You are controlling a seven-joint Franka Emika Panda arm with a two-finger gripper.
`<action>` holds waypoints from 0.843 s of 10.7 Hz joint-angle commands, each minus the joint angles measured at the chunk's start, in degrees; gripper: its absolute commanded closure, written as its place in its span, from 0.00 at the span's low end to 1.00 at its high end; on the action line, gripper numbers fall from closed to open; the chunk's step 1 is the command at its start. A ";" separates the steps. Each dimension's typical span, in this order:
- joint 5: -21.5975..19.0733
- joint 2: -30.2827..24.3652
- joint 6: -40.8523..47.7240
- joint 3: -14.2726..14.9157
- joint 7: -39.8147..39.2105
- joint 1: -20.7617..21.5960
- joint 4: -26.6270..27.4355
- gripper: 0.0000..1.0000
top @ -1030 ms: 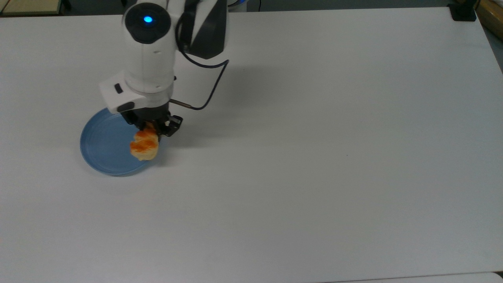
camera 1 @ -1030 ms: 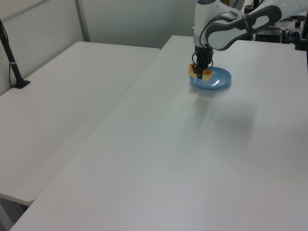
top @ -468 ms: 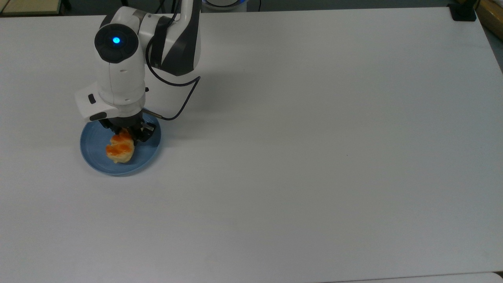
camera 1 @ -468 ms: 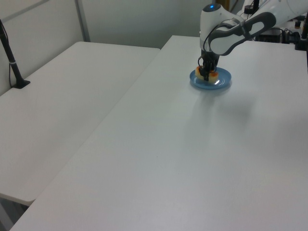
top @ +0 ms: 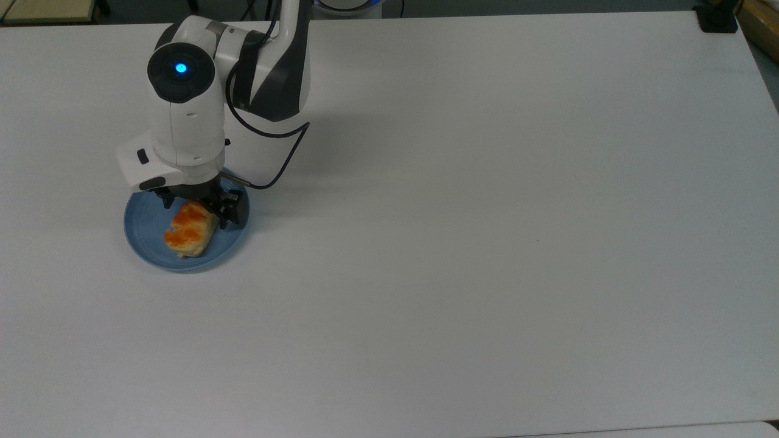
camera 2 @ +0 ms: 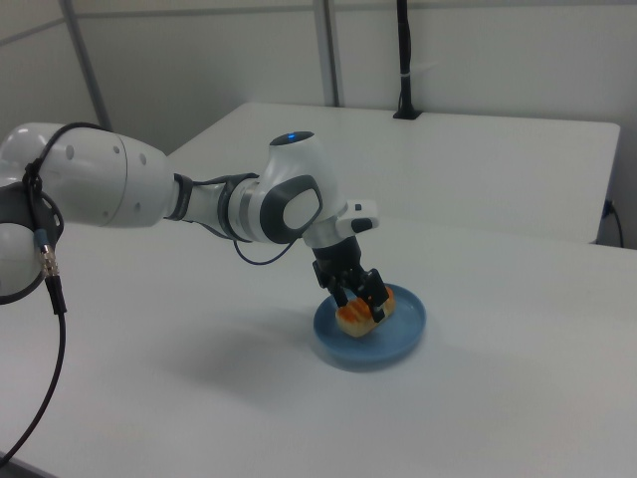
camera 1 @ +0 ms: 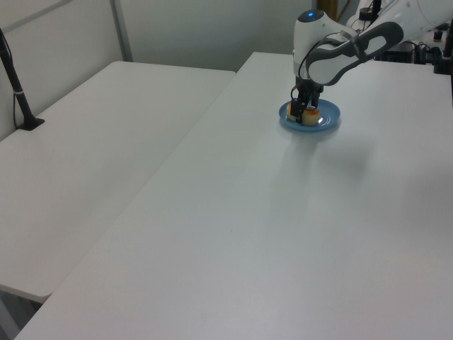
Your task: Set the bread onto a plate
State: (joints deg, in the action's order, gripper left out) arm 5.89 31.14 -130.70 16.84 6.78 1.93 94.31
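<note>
In the top view's left-middle, we see the jaws [top: 193, 205] spread, astride the upper end of the pale-tan glazed bread roll [top: 190, 229], lying diagonally on the round light-blue plate [top: 141, 226].

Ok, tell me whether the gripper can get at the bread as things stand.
Probably yes. The gripper hangs right over the bread, which lies on the plate, its fingers spread either side of the roll's upper end. Nothing else stands near it on the table.

1 bread [top: 189, 229], 1 plate [top: 143, 225], 1 end effector [top: 196, 208], 1 table [top: 487, 243].
</note>
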 commanded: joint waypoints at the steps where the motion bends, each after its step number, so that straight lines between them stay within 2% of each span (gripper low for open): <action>1: -0.70 -3.36 0.00 0.48 -0.54 0.54 0.78 0.00; 5: -3.16 -14.15 13.68 -1.36 -0.54 1.41 0.61 0.00; 6: -3.25 -16.88 17.98 -3.19 -0.54 2.11 0.43 0.00; 8: -3.34 -21.54 26.60 -4.52 -0.37 5.79 0.26 0.00; 9: -3.34 -23.48 29.68 -6.71 0.15 6.33 0.17 0.00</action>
State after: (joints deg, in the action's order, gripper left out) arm 3.37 12.72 -107.23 12.66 6.80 5.53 92.99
